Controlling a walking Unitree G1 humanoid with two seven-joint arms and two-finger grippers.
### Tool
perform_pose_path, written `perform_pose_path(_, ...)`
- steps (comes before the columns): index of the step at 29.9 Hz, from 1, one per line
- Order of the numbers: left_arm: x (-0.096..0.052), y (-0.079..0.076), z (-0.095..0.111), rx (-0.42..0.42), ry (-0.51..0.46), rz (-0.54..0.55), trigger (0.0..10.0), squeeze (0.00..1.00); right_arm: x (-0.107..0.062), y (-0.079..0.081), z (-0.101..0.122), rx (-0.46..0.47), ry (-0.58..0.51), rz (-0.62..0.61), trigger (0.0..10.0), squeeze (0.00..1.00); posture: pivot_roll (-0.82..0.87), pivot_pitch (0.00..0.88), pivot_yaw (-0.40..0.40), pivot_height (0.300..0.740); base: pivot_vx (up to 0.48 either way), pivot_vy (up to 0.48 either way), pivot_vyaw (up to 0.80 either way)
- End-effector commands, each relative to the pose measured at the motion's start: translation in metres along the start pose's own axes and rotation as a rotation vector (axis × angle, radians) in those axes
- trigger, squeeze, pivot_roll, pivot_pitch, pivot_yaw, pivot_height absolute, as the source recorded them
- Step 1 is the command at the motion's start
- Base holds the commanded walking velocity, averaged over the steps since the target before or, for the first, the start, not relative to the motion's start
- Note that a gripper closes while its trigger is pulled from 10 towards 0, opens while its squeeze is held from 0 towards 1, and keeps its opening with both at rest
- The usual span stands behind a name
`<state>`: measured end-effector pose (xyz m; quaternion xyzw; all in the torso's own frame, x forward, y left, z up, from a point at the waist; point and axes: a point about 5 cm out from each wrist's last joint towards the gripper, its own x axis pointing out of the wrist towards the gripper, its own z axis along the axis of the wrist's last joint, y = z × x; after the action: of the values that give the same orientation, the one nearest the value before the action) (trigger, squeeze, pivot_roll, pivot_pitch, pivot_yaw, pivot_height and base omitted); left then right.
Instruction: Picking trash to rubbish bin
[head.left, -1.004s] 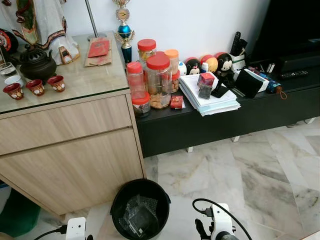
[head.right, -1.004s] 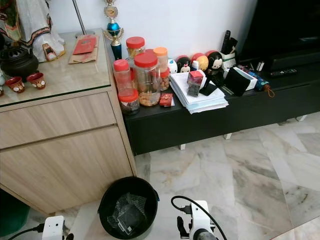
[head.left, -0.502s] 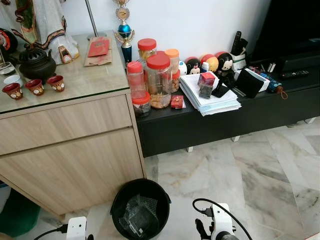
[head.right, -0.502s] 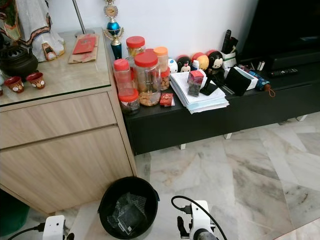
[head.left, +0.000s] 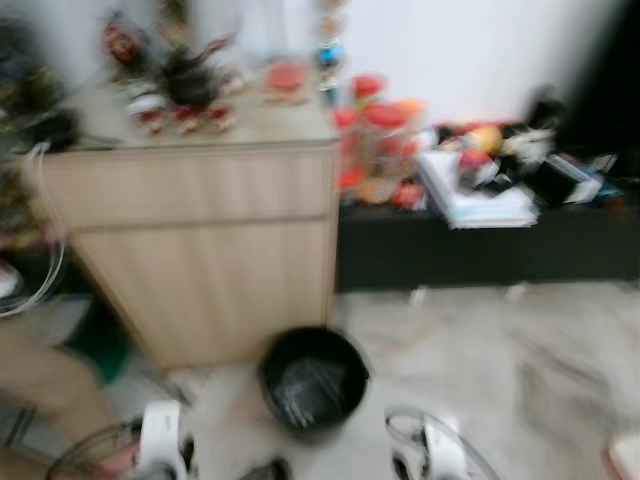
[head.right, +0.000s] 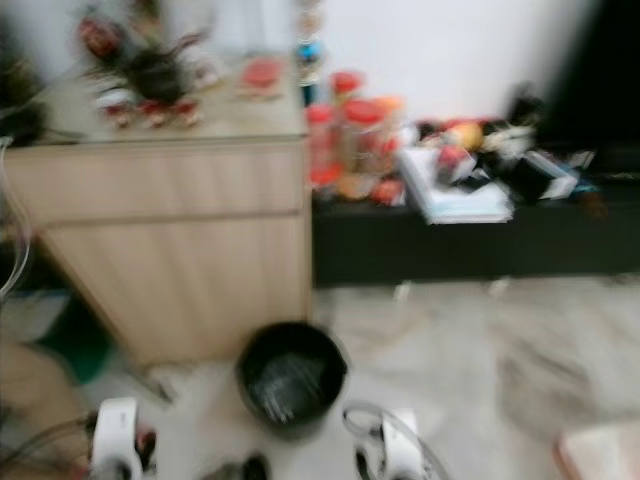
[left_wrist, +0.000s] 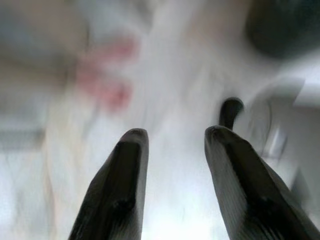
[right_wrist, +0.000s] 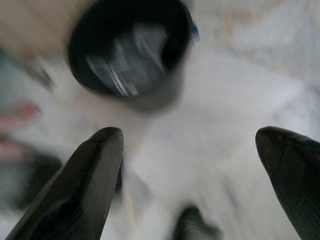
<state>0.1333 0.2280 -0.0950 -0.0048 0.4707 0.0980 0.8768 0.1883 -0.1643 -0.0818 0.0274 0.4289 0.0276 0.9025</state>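
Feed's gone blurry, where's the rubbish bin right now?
The black rubbish bin stands on the floor just ahead, low in the head views, by the wooden cabinet's bottom right corner, with something pale inside.

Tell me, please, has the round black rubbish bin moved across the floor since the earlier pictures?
No: the round black rubbish bin sits by the wooden cabinet's corner as before; the blurred camera turned.
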Motion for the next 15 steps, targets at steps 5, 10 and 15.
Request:
perform_pose_path(5, 0.0056, 0.0000, 0.0310, 0.024, -0.092, -0.003, 10.0, 0.00, -0.0001, 0.0017, -0.0032, 0.002, 0.020, 0.003, 10.0, 0.00, 0.04, 0.000, 0.039, 0.740, -0.284, 0.000, 0.00)
perform_pose_path(10, 0.0055, -0.0009, 0.0300, 0.022, -0.091, -0.004, 10.0, 0.00, -0.0002, 0.0011, -0.0033, 0.007, 0.019, 0.002, 10.0, 0.00, 0.04, 0.000, 0.037, 0.740, -0.281, 0.000, 0.00)
perform_pose_path(15, 0.0053, -0.0007, 0.0283, 0.015, -0.084, 0.002, 10.0, 0.00, -0.0001, 0.0005, -0.0023, 0.010, 0.015, 0.000, 10.0, 0.00, 0.04, 0.000, 0.032, 0.740, -0.055, 0.000, 0.00)
